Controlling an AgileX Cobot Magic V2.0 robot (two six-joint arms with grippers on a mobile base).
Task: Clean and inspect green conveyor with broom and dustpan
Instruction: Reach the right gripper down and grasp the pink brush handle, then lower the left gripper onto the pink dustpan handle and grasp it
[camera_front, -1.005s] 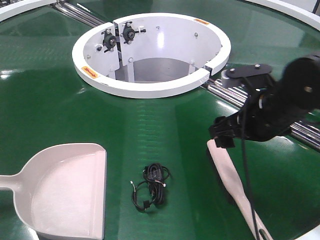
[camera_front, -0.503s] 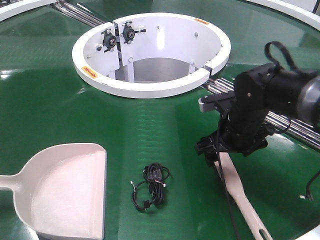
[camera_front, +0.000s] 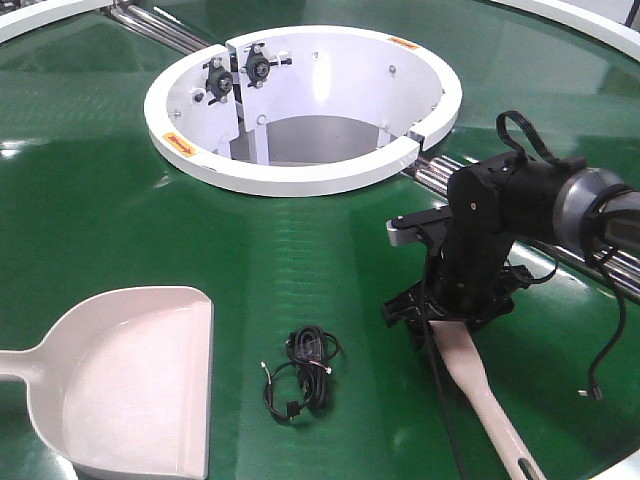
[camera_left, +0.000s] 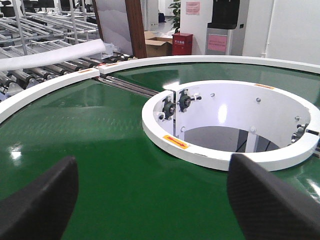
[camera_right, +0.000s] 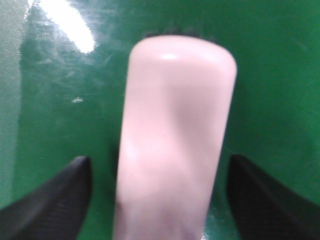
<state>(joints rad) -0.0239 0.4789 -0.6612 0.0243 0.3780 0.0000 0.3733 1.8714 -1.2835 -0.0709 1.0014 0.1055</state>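
The green conveyor (camera_front: 100, 200) fills the front view. The pale-pink broom (camera_front: 482, 388) lies on it at the lower right, handle toward the near edge. My right gripper (camera_front: 425, 322) is low over the broom's head, which it partly hides. In the right wrist view the broom head (camera_right: 175, 130) sits between the open fingers (camera_right: 55, 200), with green belt showing on both sides. The pink dustpan (camera_front: 130, 390) lies at the lower left, mouth facing right. My left gripper (camera_left: 152, 205) is open and empty above bare belt, and does not show in the front view.
A black coiled cable (camera_front: 303, 372) lies on the belt between dustpan and broom. The white central ring (camera_front: 300, 105) stands behind them around an open well. Steel rollers (camera_front: 570, 255) run behind my right arm. A loose arm cable (camera_front: 610, 350) hangs at the right.
My right arm has moved left and down, turning until its gripper sits over the broom head. Broom, dustpan and cable have not moved.
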